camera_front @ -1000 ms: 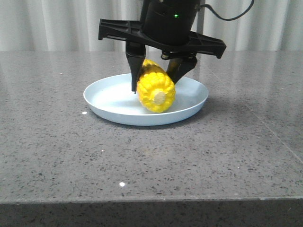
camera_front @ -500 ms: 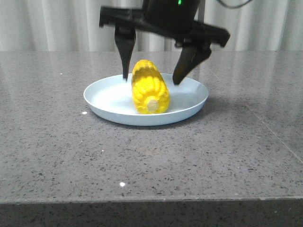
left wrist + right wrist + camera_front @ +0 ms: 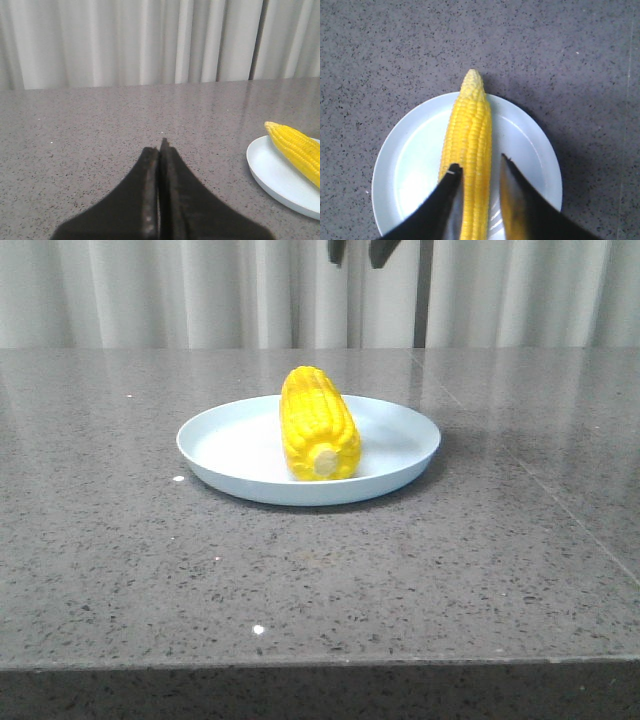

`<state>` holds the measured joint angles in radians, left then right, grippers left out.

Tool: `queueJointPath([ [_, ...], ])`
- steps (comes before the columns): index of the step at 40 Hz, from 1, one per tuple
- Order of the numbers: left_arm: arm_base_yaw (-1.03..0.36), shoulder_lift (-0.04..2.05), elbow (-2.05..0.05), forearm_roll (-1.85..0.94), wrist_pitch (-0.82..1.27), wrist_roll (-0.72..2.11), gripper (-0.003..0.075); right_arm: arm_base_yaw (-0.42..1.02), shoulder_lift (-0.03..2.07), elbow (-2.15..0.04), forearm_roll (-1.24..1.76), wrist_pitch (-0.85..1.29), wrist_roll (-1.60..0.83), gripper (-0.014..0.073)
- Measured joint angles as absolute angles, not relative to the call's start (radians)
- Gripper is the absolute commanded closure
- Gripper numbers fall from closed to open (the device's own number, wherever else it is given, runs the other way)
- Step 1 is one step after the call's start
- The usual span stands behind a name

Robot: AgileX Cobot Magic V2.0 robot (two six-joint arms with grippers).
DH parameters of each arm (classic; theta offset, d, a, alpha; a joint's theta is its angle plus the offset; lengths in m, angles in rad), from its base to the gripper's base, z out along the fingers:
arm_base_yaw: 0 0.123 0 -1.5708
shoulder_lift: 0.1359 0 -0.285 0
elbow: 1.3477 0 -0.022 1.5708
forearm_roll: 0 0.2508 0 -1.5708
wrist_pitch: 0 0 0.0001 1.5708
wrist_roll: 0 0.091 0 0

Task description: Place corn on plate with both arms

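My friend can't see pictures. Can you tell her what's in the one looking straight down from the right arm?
A yellow corn lies lengthwise across a round pale blue plate on a speckled grey table, seen from above. The right tool hangs open over it, one black finger on each side.

The corn (image 3: 318, 433) was bright yellow, its kernels set in neat lengthwise rows, paling toward the tapered tip, with a pale cream stub at the near end. The plate (image 3: 230, 440) was plain pale blue, unmarked, with a soft whitish sheen inside. The table (image 3: 320, 560) was dark grey stone, speckled all over with fine black and white flecks. The curtain (image 3: 180, 290) was off-white with grey vertical folds. The left gripper (image 3: 160, 145) and the right gripper (image 3: 477, 167) were matte black.
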<state>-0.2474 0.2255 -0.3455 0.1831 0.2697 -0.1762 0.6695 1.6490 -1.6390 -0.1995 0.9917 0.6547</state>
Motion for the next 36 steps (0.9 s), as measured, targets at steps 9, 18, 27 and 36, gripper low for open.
queueJointPath([
  [9,-0.247,0.226,-0.345,0.183,0.270,-0.176,0.0741,0.586,1.605,-1.639,-0.200,1.056,0.618,0.0655],
  [18,-0.247,0.226,-0.345,0.183,0.270,-0.176,0.0741,0.425,1.494,-1.602,-0.188,1.123,0.466,0.0655],
  [27,-0.247,0.226,-0.345,0.183,0.270,-0.176,0.0741,0.210,1.363,-1.477,-0.102,1.128,0.307,0.0655],
  [36,-0.247,0.226,-0.345,0.183,0.270,-0.176,0.0741,0.134,1.204,-1.237,-0.040,1.030,0.222,0.0655],
])
